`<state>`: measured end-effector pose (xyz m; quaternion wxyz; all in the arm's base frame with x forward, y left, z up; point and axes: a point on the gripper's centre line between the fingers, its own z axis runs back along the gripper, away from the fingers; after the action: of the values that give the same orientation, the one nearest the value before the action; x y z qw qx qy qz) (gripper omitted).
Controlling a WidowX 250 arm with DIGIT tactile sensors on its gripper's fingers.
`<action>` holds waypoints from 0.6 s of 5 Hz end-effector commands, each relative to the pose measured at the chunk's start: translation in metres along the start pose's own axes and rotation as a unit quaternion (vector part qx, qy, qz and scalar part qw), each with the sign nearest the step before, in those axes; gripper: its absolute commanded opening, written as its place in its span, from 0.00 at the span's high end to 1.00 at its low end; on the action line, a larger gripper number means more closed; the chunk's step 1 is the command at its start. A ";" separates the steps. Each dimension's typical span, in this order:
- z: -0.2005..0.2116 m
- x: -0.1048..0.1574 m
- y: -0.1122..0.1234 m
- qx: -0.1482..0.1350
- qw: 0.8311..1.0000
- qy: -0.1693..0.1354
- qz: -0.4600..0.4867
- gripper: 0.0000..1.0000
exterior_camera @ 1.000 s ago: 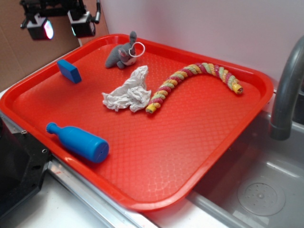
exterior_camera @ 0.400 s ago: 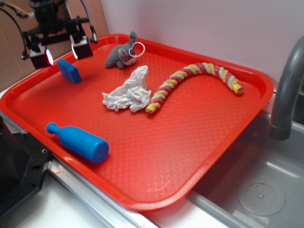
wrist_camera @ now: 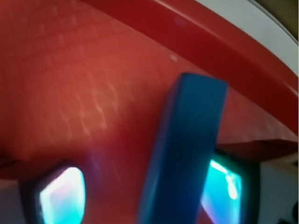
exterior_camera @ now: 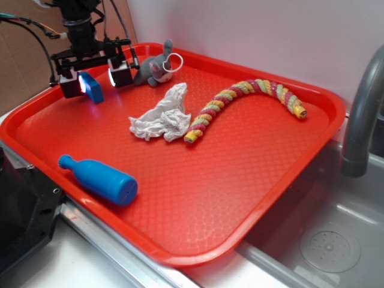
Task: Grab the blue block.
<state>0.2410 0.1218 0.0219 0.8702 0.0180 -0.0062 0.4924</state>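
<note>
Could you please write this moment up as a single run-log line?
phase: approach | gripper: open, fingers either side of blue block | block: on red tray, not lifted | contact: cannot tell

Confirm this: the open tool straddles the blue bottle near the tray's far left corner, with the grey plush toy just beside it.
Not quite. In the exterior view the open tool straddles the blue block, not the blue bottle, which lies near the red tray's front edge. The grey plush toy is indeed beside the tool.
</note>
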 end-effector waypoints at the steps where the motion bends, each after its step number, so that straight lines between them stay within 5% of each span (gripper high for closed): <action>1: 0.004 0.009 -0.003 -0.013 1.000 -0.020 -0.007 1.00; 3: 0.018 0.007 -0.004 -0.024 0.993 -0.021 -0.110 1.00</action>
<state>0.2389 0.1163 0.0276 0.9188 0.0017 -0.0007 0.3947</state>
